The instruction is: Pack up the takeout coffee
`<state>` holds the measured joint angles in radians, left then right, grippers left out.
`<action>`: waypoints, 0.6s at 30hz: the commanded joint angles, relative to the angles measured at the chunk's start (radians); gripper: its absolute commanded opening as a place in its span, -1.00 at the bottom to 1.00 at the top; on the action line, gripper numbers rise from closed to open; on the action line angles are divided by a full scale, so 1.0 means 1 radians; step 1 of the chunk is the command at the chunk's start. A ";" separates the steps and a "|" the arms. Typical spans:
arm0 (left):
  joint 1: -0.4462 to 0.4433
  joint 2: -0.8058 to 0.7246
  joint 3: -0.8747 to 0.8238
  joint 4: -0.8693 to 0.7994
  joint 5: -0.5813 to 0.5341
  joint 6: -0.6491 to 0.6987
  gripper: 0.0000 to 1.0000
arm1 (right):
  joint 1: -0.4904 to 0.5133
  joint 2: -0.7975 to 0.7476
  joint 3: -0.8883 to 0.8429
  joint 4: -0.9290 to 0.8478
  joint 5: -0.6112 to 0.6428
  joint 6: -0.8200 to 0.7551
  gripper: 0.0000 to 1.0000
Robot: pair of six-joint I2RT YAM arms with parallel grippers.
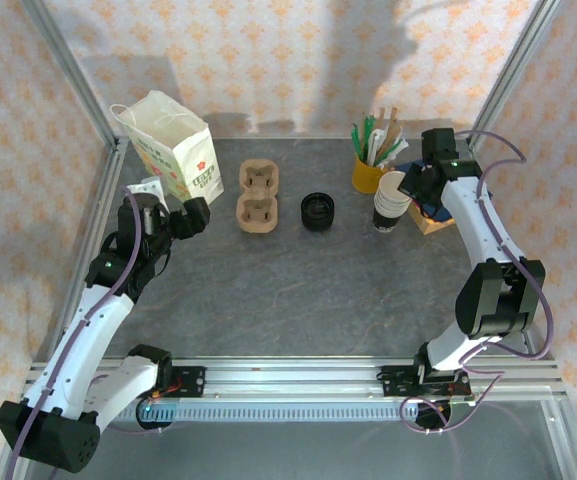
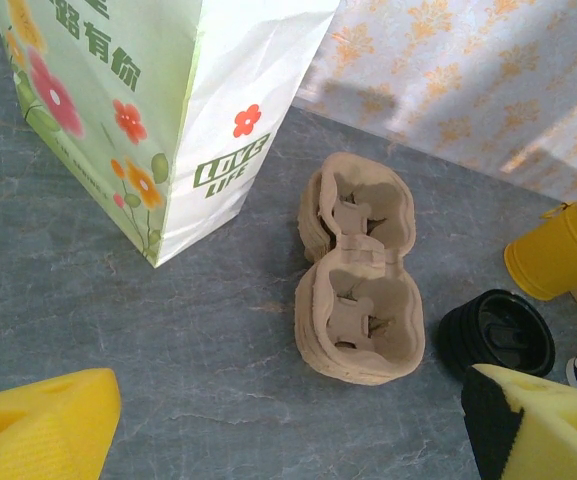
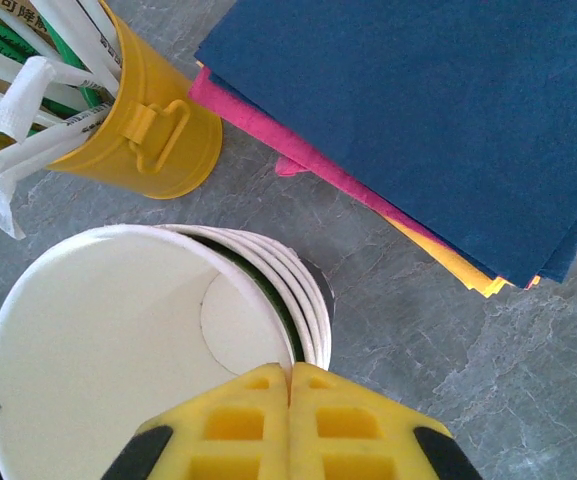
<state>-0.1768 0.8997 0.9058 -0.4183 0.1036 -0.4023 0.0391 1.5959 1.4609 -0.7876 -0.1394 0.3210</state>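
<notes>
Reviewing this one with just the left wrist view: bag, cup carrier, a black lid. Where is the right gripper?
Observer: The right gripper is at the stack of white cups, beside the yellow cup of straws.
Operator: Open or shut?
Observer: Shut, pads together at the top cup's rim; whether paper is pinched, I cannot tell.
Operator: Anything beyond the cups?
Observer: Folded napkins, blue on top, pink and yellow beneath.
</notes>
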 commanded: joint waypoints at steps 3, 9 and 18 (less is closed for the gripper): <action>-0.006 -0.012 -0.010 0.019 -0.015 -0.003 0.81 | 0.007 -0.046 0.055 0.002 0.000 0.006 -1.00; -0.005 -0.003 0.013 0.006 -0.021 0.003 0.80 | 0.007 -0.059 0.186 -0.096 0.009 -0.012 -1.00; -0.005 -0.005 0.026 0.021 -0.035 -0.004 0.82 | 0.016 -0.130 0.355 -0.230 -0.108 -0.032 -1.00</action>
<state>-0.1768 0.8997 0.9062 -0.4183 0.0921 -0.4019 0.0402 1.5200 1.7748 -0.9375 -0.1841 0.3092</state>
